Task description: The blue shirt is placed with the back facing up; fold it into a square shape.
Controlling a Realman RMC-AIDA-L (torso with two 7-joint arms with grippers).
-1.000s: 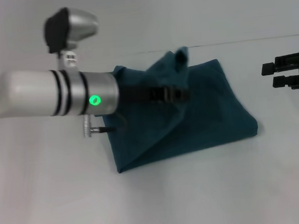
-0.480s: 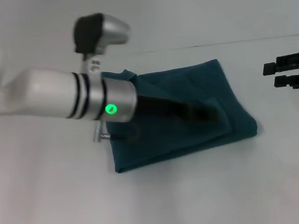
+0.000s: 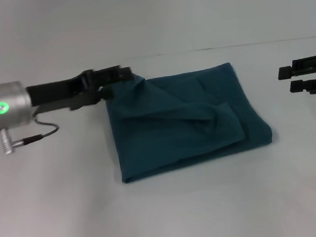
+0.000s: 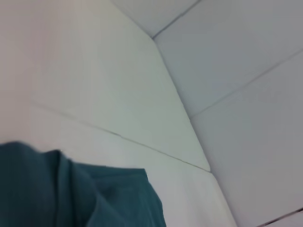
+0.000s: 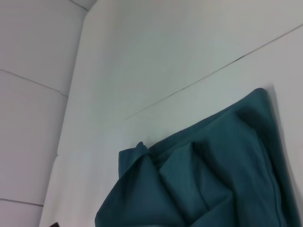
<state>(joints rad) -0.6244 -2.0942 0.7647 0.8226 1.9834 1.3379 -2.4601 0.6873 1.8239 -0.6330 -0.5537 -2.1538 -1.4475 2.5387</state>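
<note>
Blue shirt [image 3: 186, 121] lies folded, lettering hidden; left tool [image 3: 122, 80] at its corner.

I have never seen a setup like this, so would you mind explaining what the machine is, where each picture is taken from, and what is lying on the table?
This is a two-armed robot whose job is to fold a shirt into a square. The wide picture comes from a camera on its head, looking down at a white table. On the table lies the blue shirt, folded into a rough rectangle with some rumpled layers on top. The left gripper reaches in from the left, at the shirt's far left corner; whether it pinches cloth is unclear. The right gripper waits to the right, apart from the shirt. The other two pictures come from cameras on each wrist: both show part of the shirt, the table and the wall behind.
</note>
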